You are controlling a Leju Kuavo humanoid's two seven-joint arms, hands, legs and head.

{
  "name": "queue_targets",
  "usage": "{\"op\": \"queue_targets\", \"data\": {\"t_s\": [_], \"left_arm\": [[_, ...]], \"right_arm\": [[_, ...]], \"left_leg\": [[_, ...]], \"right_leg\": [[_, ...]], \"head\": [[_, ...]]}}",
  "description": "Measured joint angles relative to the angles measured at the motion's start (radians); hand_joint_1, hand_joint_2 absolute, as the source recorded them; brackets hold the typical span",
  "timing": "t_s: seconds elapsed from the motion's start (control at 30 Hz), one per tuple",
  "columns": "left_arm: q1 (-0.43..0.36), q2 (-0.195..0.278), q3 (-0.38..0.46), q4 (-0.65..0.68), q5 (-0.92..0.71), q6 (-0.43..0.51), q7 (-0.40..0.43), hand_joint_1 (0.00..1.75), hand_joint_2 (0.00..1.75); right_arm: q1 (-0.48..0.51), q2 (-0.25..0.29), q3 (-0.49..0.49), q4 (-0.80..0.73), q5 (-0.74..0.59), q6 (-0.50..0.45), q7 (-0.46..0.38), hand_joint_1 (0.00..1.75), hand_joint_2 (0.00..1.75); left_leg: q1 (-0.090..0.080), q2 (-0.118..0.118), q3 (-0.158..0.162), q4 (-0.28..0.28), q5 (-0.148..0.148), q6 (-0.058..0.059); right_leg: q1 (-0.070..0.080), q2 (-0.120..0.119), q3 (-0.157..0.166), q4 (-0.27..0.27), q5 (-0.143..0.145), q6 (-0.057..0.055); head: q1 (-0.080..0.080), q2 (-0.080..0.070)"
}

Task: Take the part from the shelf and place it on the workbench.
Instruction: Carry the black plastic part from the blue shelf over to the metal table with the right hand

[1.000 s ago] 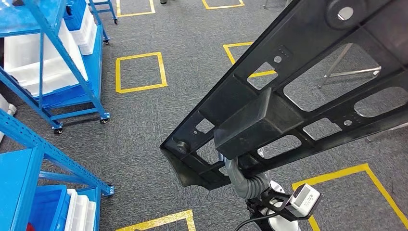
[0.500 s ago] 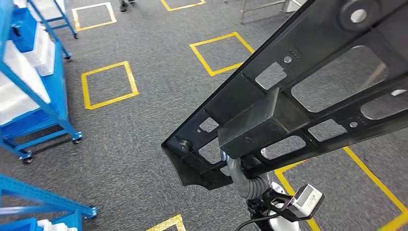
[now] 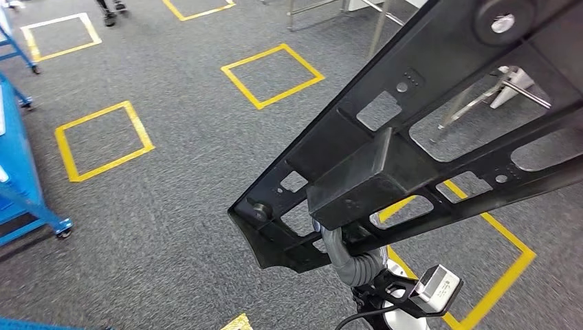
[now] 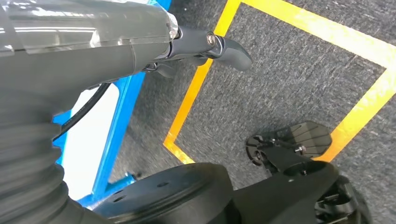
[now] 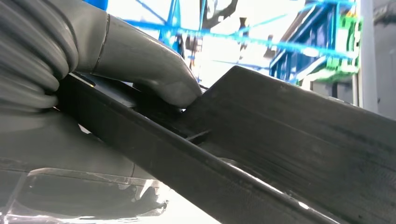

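Observation:
The part [image 3: 426, 130] is a long black plastic frame with cut-out windows and a boxy block in its middle. In the head view it crosses from lower centre to the upper right, held above the floor. My right hand [image 5: 140, 65] grips it from below, with the grey thumb pressed on the part's [image 5: 289, 140] edge. In the head view this hand is mostly hidden under the part, with the ribbed wrist cover [image 3: 354, 265] showing. My left hand [image 4: 219, 46] hangs over the carpet, fingers extended and holding nothing.
Grey carpet carries yellow taped squares [image 3: 271, 74]. A blue shelf's foot and castor [image 3: 58, 230] stand at the left edge. Metal frame legs [image 3: 481, 96] stand behind the part at the upper right. A person's feet [image 3: 110, 7] are at the top left.
The whole picture has shifted: the blue shelves have slid off to the left and metal legs have come in at the upper right. The part stays in the same grip.

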Motion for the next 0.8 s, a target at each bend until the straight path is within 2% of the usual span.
{"op": "queue_targets", "data": {"t_s": [0.03, 0.07, 0.1, 0.13, 0.17, 0.2, 0.23, 0.3, 0.33, 0.4, 0.43, 0.47, 0.5, 0.53, 0.57, 0.6, 0.67, 0.7, 0.73, 0.77, 0.8], "left_arm": [[0.001, 0.000, 0.000, 0.000, 0.000, 0.000, 0.000, 0.00, 1.75], [0.001, 0.000, 0.000, 0.000, -0.001, 0.000, 0.000, 0.00, 1.75], [0.000, 0.000, 0.000, 0.000, -0.002, -0.001, 0.000, 0.00, 1.75], [0.000, 0.000, 0.000, 0.000, -0.002, -0.001, 0.000, 0.00, 1.75], [0.000, 0.000, 0.000, 0.000, -0.003, -0.001, 0.000, 0.00, 1.75], [0.000, 0.000, 0.000, 0.000, -0.003, -0.002, 0.000, 0.00, 1.75], [-0.001, 0.000, 0.000, 0.000, -0.003, -0.002, 0.000, 0.00, 1.75], [-0.003, 0.000, 0.000, 0.000, -0.003, -0.001, -0.002, 0.00, 1.75], [-0.005, 0.000, 0.000, 0.000, -0.003, -0.001, -0.003, 0.00, 1.75], [-0.007, 0.000, 0.000, 0.000, -0.003, 0.001, -0.005, 0.00, 1.75], [-0.006, 0.000, 0.000, 0.000, -0.003, 0.001, -0.006, 0.00, 1.75], [-0.004, 0.000, 0.000, 0.000, -0.002, 0.002, -0.007, 0.00, 1.75], [-0.004, 0.000, 0.000, 0.000, -0.001, 0.002, -0.008, 0.00, 1.75], [-0.005, 0.000, 0.000, 0.000, -0.001, 0.002, -0.008, 0.00, 1.75], [-0.007, 0.000, 0.000, 0.000, -0.001, 0.002, -0.008, 0.00, 1.75], [-0.008, 0.000, 0.000, 0.000, -0.001, 0.003, -0.007, 0.00, 1.75], [-0.005, 0.001, 0.000, 0.000, -0.003, 0.003, -0.006, 0.00, 1.75], [-0.003, 0.001, 0.000, 0.000, -0.003, 0.004, -0.006, 0.00, 1.75], [-0.003, 0.001, 0.000, 0.000, -0.003, 0.004, -0.006, 0.00, 1.75], [-0.003, 0.001, 0.000, 0.000, -0.003, 0.004, -0.007, 0.00, 1.75], [-0.004, 0.001, 0.000, 0.000, -0.003, 0.004, -0.007, 0.00, 1.75]], "right_arm": [[0.000, -0.001, 0.000, 0.001, 0.000, 0.000, 0.000, 1.75, 1.75], [0.001, -0.002, 0.000, 0.001, 0.000, 0.000, -0.001, 1.75, 1.75], [0.001, -0.003, 0.000, 0.001, 0.000, -0.001, -0.001, 1.75, 1.75], [0.000, -0.003, 0.000, 0.001, 0.000, -0.001, -0.001, 1.75, 1.75], [-0.001, -0.003, 0.000, 0.001, -0.001, 0.000, -0.001, 1.75, 1.75], [-0.002, -0.003, 0.000, 0.001, -0.001, 0.000, -0.001, 1.75, 1.75], [-0.003, -0.003, 0.000, 0.001, -0.001, 0.000, -0.001, 1.75, 1.75], [-0.004, -0.004, 0.000, 0.000, -0.003, -0.001, -0.002, 1.75, 1.75], [-0.004, -0.005, 0.000, 0.000, -0.004, -0.001, -0.002, 1.75, 1.75], [-0.006, -0.005, 0.000, 0.000, -0.006, -0.002, -0.002, 1.75, 1.75], [-0.006, -0.004, 0.000, 0.000, -0.007, -0.002, -0.002, 1.75, 1.75], [-0.007, -0.004, 0.000, 0.000, -0.008, -0.002, -0.002, 1.75, 1.75], [-0.006, -0.004, 0.000, 0.000, -0.009, -0.002, -0.002, 1.75, 1.75], [-0.005, -0.004, 0.000, 0.000, -0.010, -0.002, -0.001, 1.75, 1.75], [-0.005, -0.004, 0.000, 0.000, -0.010, -0.003, -0.001, 1.75, 1.75], [-0.005, -0.004, 0.000, 0.000, -0.010, -0.003, -0.001, 1.75, 1.75], [-0.005, -0.004, 0.000, 0.000, -0.011, -0.003, -0.001, 1.75, 1.75], [-0.005, -0.004, 0.000, 0.000, -0.011, -0.003, -0.001, 1.75, 1.75], [-0.005, -0.004, 0.000, 0.000, -0.012, -0.003, -0.001, 1.75, 1.75], [-0.004, -0.004, 0.000, 0.000, -0.012, -0.003, -0.001, 1.75, 1.75], [-0.003, -0.005, 0.000, 0.000, -0.013, -0.003, -0.001, 1.75, 1.75]], "left_leg": [[-0.001, 0.015, 0.000, 0.001, -0.002, -0.001], [-0.001, 0.029, 0.001, 0.002, -0.004, -0.002], [-0.001, 0.042, 0.003, 0.003, -0.007, -0.004], [-0.002, 0.053, 0.007, 0.004, -0.010, -0.008], [-0.004, 0.063, 0.011, 0.004, -0.014, -0.012], [-0.006, 0.072, 0.014, 0.005, -0.018, -0.017], [-0.008, 0.081, 0.017, 0.005, -0.021, -0.023], [-0.010, 0.100, 0.025, 0.003, -0.026, -0.034], [-0.008, 0.094, 0.027, 0.008, -0.033, -0.040], [-0.003, 0.046, 0.004, 0.069, -0.074, -0.050], [0.000, 0.014, -0.025, 0.132, -0.106, -0.053], [0.000, -0.005, -0.061, 0.205, -0.138, -0.055], [0.000, -0.012, -0.094, 0.268, -0.158, -0.057], [0.000, -0.015, -0.114, 0.301, -0.159, -0.058], [0.001, -0.016, -0.114, 0.291, -0.137, -0.057], [0.001, -0.020, -0.097, 0.244, -0.099, -0.055], [0.005, -0.059, -0.043, 0.104, -0.025, -0.049], [0.007, -0.081, -0.023, 0.056, -0.009, -0.046], [0.008, -0.097, -0.013, 0.030, -0.005, -0.043], [0.007, -0.100, -0.010, 0.024, -0.010, -0.038], [0.007, -0.091, -0.009, 0.021, -0.009, -0.033]], "right_leg": [[-0.002, -0.004, -0.011, 0.021, 0.002, 0.003], [-0.004, -0.009, 0.001, -0.002, 0.022, 0.005], [-0.004, -0.020, 0.032, -0.060, 0.054, 0.005], [-0.002, -0.044, 0.073, -0.137, 0.082, 0.001], [0.003, -0.065, 0.108, -0.202, 0.104, -0.005], [0.007, -0.080, 0.131, -0.244, 0.114, -0.014], [0.012, -0.086, 0.140, -0.262, 0.115, -0.022], [0.014, -0.061, 0.139, -0.264, 0.115, -0.035], [0.012, -0.049, 0.142, -0.268, 0.117, -0.041], [0.005, -0.026, 0.147, -0.276, 0.122, -0.053], [0.004, -0.014, 0.148, -0.277, 0.123, -0.057], [0.004, -0.001, 0.147, -0.276, 0.123, -0.059], [0.005, 0.013, 0.147, -0.276, 0.123, -0.060], [0.006, 0.028, 0.147, -0.275, 0.122, -0.060], [0.006, 0.043, 0.148, -0.273, 0.122, -0.060], [0.006, 0.059, 0.150, -0.272, 0.121, -0.058], [0.005, 0.089, 0.149, -0.266, 0.118, -0.052], [0.005, 0.101, 0.145, -0.263, 0.118, -0.048], [0.004, 0.113, 0.140, -0.261, 0.119, -0.041], [0.003, 0.123, 0.136, -0.260, 0.121, -0.034], [0.002, 0.133, 0.132, -0.262, 0.123, -0.027]], "head": [[0.000, 0.000], [0.000, 0.000], [0.000, 0.000], [0.000, 0.000], [0.000, 0.000], [0.000, 0.000], [0.000, 0.000], [0.000, 0.000], [0.000, 0.000], [0.000, 0.000], [0.000, 0.000], [0.000, 0.000], [0.000, 0.000], [0.000, 0.000], [0.000, 0.000], [0.000, 0.000], [0.000, 0.000], [0.000, 0.000], [0.000, 0.000], [0.000, 0.000], [0.000, 0.000]]}}
